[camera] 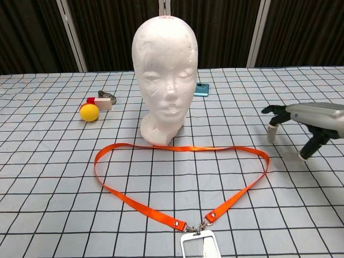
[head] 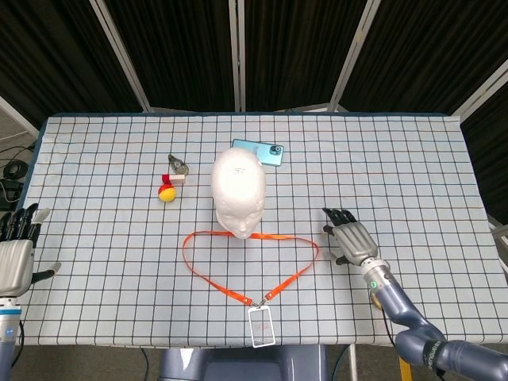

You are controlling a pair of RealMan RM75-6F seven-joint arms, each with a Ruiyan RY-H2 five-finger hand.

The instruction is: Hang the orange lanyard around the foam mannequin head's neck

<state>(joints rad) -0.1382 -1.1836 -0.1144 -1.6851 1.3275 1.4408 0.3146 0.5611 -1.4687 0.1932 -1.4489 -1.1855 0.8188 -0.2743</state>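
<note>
The white foam mannequin head (head: 238, 189) (camera: 165, 70) stands upright mid-table. The orange lanyard (head: 238, 266) (camera: 161, 183) lies flat in a loop just in front of its base, with a clear badge holder (head: 260, 325) (camera: 200, 246) at the near end. My right hand (head: 349, 240) (camera: 309, 123) hovers open, fingers spread, a short way right of the loop's right bend, not touching it. My left hand (head: 16, 254) is open at the table's left edge, far from the lanyard and out of the chest view.
A yellow ball (head: 166, 194) (camera: 89, 112) with a red-and-white block and a metal clip (head: 178, 166) lie left of the head. A teal phone (head: 258, 152) (camera: 202, 89) lies behind it. The checked cloth (head: 95, 238) covers the table.
</note>
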